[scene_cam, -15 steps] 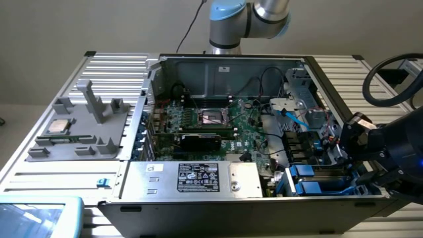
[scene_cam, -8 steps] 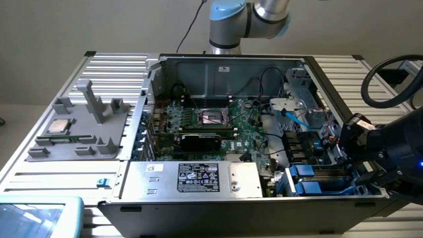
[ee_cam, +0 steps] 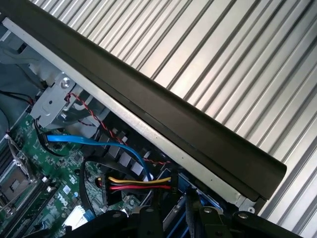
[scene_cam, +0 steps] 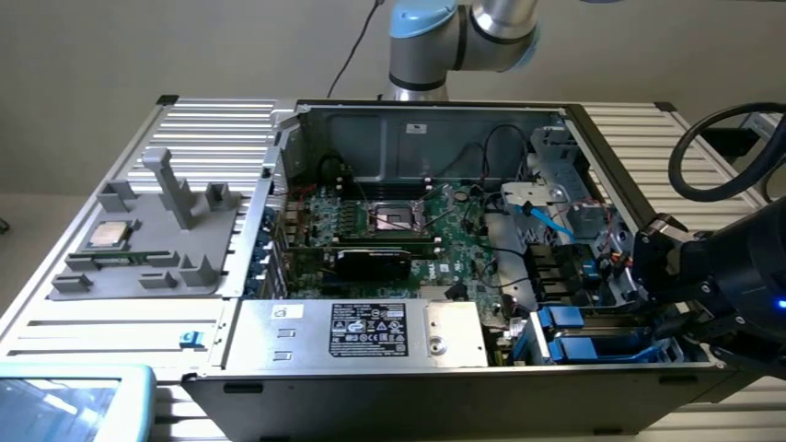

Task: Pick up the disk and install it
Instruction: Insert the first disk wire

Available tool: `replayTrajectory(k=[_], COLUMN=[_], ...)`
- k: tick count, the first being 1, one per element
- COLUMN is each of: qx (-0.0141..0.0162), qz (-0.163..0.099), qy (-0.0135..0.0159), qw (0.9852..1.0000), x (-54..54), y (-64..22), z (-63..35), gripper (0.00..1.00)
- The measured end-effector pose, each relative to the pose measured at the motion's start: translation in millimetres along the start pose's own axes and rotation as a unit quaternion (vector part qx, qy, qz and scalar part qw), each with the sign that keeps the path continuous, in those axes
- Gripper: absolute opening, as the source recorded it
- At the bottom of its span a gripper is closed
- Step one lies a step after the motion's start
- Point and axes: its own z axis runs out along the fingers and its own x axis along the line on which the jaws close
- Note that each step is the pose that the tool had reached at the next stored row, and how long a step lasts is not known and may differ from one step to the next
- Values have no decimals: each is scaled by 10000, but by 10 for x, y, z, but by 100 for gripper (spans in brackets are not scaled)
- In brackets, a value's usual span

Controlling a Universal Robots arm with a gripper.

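Exterior view: one open computer case [scene_cam: 430, 405] lies on a ribbed metal table [scene_cam: 209, 115], and one robot arm [scene_cam: 461, 37] rises behind it. The arm's black gripper [scene_cam: 676, 318] reaches over the case wall at the exterior view's right, down in the near corner where the drive bays are. Two drives in blue brackets sit there, one behind the other. The nearer one, taken here as the disk [scene_cam: 608, 348], lies in the bay just beside the gripper. The second drive [scene_cam: 575, 318] sits right behind it. Whether the gripper touches the disk, I cannot tell; the gripper is partly shut. One silver power supply [scene_cam: 356, 333] with one black label lies along the near wall, next to one green motherboard [scene_cam: 461, 230]. On the exterior view's left, one grey tray [scene_cam: 135, 216] rests on the table and carries one square processor chip [scene_cam: 109, 235]. One small blue clip [scene_cam: 188, 339] lies near the case. The wrist view looks along the case's black rim and shows one flat blue cable [ee_cam: 99, 142] and one bundle of yellow, red and black wires [ee_cam: 141, 181].
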Motion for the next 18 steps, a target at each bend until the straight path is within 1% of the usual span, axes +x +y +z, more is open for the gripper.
replayTrajectory(k=[9, 10, 11, 13, 14, 18], qx=[2, 2, 2, 3, 3, 4], qz=[-8, -9, -9, -11, -12, -13], qy=[2, 3, 3, 3, 3, 4], qw=[10000, 10000, 10000, 10000, 10000, 10000], x=[7, 7, 7, 7, 7, 7], y=[4, 4, 5, 6, 5, 5], z=[7, 7, 7, 7, 7, 7], gripper=[32, 30, 23, 23, 17, 17])
